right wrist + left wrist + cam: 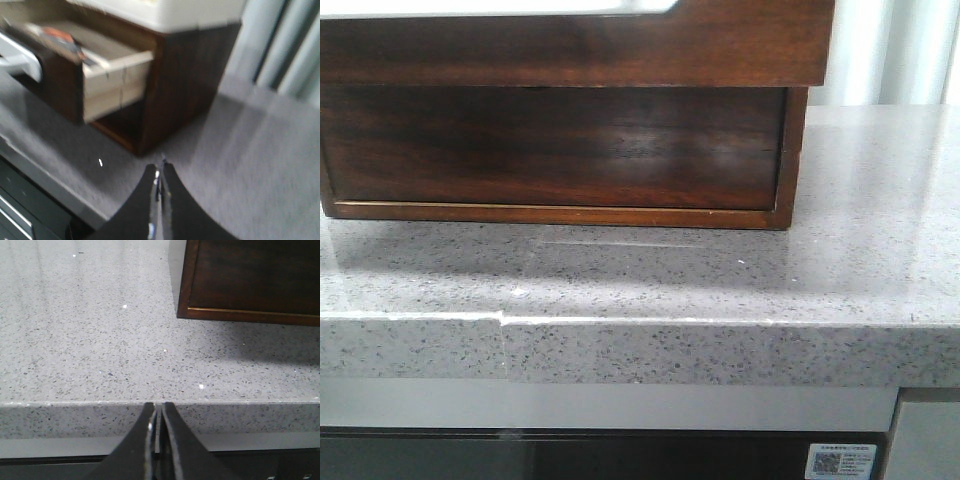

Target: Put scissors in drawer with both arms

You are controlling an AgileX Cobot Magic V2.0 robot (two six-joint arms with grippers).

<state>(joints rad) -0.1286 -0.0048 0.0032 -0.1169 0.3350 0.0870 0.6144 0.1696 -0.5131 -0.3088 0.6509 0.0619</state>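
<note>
The drawer (570, 50) is pulled out of the wooden box (796, 150) toward me; its dark glossy front has a pale handle. In the right wrist view the drawer (117, 82) shows its pale wooden side wall. The scissors (64, 39), blurred orange and grey, lie inside it. My right gripper (160, 170) is shut and empty above the counter, off the box's right front corner. My left gripper (157, 407) is shut and empty at the counter's front edge, left of the box (250, 280). Neither gripper shows in the front view.
The box stands on a grey speckled stone counter (860, 270) with a thick front edge (620, 350). A white object (190, 12) lies on top of the box. Pale curtains (285, 45) hang behind on the right. Dark cabinet fronts (570, 455) sit below the counter.
</note>
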